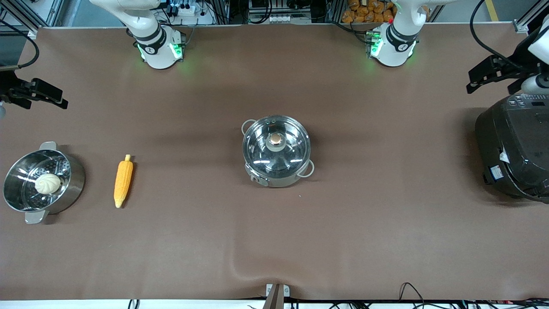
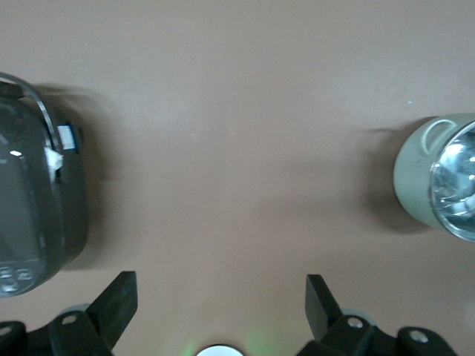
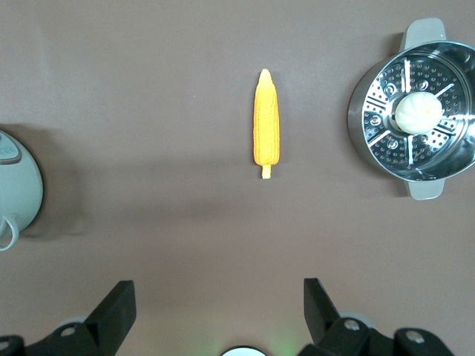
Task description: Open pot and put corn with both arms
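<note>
While the right arm waits high up and the left arm moves, the left gripper (image 2: 221, 304) and right gripper (image 3: 219, 308) hold their fingers (image 3: 119, 304) wide apart over the bare worktop (image 1: 274, 240). The corn (image 1: 123, 180) lies flat, its pointed tip toward the front camera. Beside it, a steamer pot (image 1: 64, 193) holds a pale bun (image 1: 47, 183). The pot (image 1: 276, 150) sits mid-worktop with its lid (image 1: 276, 143) on.

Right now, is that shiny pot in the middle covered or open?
Covered: the glass lid with its coppery knob sits on the pot.
</note>
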`<control>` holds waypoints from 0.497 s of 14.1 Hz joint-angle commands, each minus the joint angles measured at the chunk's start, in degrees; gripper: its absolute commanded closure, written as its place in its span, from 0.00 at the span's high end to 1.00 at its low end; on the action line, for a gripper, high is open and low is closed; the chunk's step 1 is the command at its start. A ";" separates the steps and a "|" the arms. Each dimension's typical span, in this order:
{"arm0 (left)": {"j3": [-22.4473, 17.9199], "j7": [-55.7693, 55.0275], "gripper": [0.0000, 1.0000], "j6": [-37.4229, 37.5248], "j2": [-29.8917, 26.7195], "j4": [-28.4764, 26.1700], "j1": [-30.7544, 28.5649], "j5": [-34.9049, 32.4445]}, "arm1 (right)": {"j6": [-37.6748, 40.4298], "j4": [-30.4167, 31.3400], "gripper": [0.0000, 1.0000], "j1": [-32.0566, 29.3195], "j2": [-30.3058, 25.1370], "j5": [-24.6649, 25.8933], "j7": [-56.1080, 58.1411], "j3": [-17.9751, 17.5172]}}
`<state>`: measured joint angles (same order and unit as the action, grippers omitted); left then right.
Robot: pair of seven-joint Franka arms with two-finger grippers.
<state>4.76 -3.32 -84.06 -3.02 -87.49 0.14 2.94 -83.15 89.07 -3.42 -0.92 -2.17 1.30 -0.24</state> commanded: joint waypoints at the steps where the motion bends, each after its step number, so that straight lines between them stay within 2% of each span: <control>1: 0.34 -0.11 1.00 -5.04 3.97 1.36 0.56 3.12 | -0.17 -0.12 1.00 0.70 -0.05 -0.20 -0.86 0.06; 4: 1.83 -3.16 1.00 -10.50 7.41 1.45 4.15 3.83 | -0.43 -0.12 1.00 0.87 0.04 -0.20 -0.86 0.06; 7: 1.92 -19.72 1.00 -12.00 10.48 1.97 11.44 3.39 | -0.61 -0.12 1.00 1.23 0.22 -0.11 -0.86 0.06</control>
<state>6.74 -13.86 -95.50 5.68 -87.39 7.49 5.89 -83.44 89.10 -2.80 -0.85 -2.17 1.30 -0.30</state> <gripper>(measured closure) 0.000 0.000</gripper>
